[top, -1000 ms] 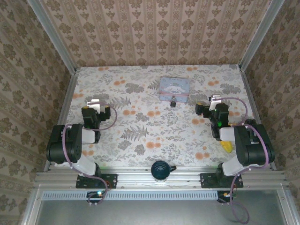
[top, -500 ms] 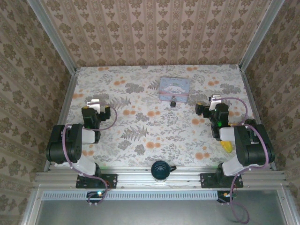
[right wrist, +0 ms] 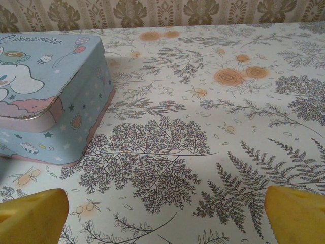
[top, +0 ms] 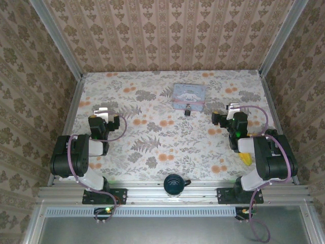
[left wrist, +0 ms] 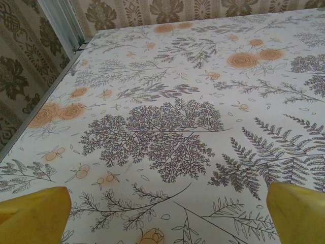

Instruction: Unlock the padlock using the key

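Since left fingers (left wrist: 31, 216) and right fingers (right wrist: 297, 216) both apart, empty: find key first, approach padlock (top: 187, 111) at tin (right wrist: 51, 96) front squarely.

padlock (top: 188, 110) | tiny, dark, thin metal shackle | sits against near side of pale blue tin (top: 189, 94) | shackle state too small to tell

the lid of the pale blue tin (right wrist: 51, 96) carries cursive lettering (right wrist: 28, 39) reading "innamoro", its start cut by the picture's edge. it runs along the tin's far rim.
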Controlling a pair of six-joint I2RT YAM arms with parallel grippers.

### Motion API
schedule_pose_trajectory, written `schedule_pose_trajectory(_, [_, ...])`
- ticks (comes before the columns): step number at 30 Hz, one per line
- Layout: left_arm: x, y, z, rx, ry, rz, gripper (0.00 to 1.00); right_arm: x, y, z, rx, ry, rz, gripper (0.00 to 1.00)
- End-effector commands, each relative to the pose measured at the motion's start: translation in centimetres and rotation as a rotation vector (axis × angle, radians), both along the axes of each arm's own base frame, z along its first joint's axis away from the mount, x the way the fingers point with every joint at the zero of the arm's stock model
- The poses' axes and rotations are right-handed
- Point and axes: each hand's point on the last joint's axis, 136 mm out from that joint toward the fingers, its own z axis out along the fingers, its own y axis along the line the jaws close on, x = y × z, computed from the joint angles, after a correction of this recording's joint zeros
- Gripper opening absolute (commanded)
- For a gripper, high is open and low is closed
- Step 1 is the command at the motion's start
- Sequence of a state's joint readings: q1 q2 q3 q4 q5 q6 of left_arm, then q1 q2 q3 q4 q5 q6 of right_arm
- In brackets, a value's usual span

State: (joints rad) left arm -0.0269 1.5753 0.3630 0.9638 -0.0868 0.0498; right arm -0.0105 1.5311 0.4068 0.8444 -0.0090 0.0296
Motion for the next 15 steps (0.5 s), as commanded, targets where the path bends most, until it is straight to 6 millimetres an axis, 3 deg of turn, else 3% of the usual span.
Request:
schedule_pose_trajectory(1, [0.5,-0.2,0.8,0.011,-0.011,-0.012,1.0,0.1,0.1,0.3,0.002,-0.008,0.002,1.0])
schedule_pose_trajectory(8, [0.1,0.0,2.0,0.008,-0.036,0.002,1.0,0.3,-0.3,0.7,0.002,0.007,-0.028,1.0])
schedule_pose_trajectory(15, [-0.8,0.6,4.4,0.012,-0.054,0.043,1.0,-0.2,-1.0,3.3,0.0,0.015,-0.07,1.0])
